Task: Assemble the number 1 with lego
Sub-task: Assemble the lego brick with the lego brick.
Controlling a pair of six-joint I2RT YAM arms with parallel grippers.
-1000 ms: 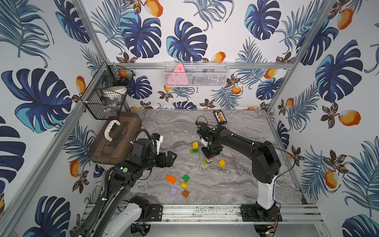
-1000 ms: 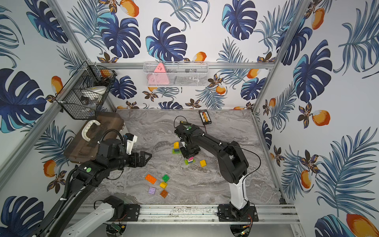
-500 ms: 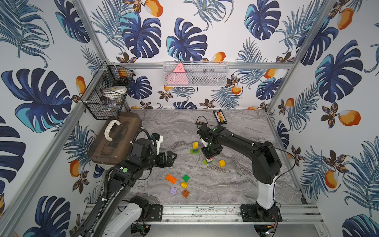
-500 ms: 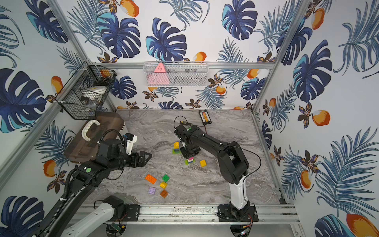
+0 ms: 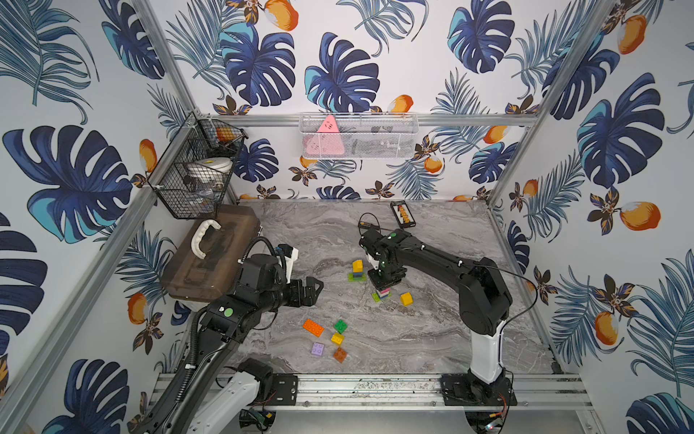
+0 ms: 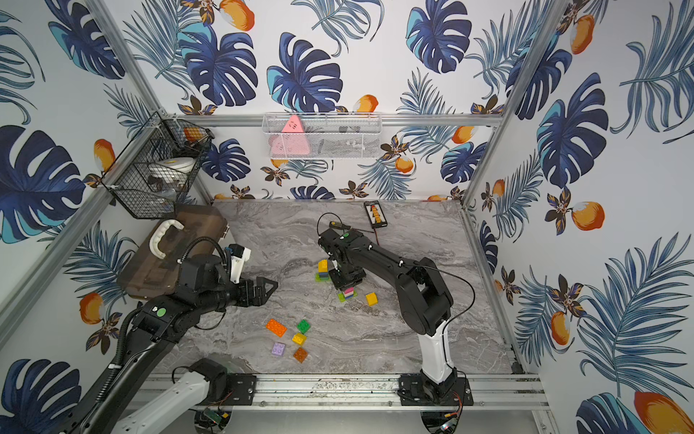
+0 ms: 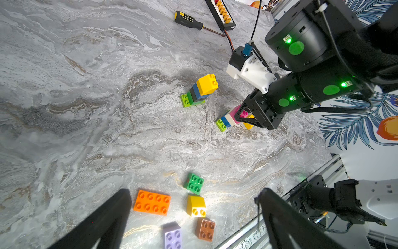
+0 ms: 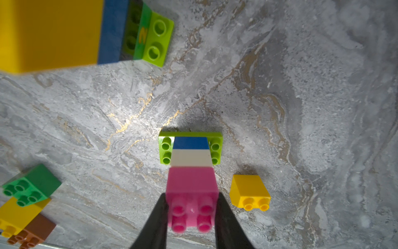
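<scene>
Right gripper (image 8: 191, 195): clamping pink square studded plastic brick (image 8: 191, 182), which is topping white-blue-lime brick stack (image 8: 190, 156). Left gripper (image 7: 192, 191): hovering above the marble-patterned tabletop (image 7: 86, 107), jaws apart, carrying nothing.

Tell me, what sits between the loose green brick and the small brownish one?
A yellow brick, standing upright, between the green brick and the brownish brick. The left wrist view shows it clearly.

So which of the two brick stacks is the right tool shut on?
The pink-topped stack, pink over white, blue and a lime base; the right tool pinches its top brick. The yellow-topped stack stands untouched.
</scene>
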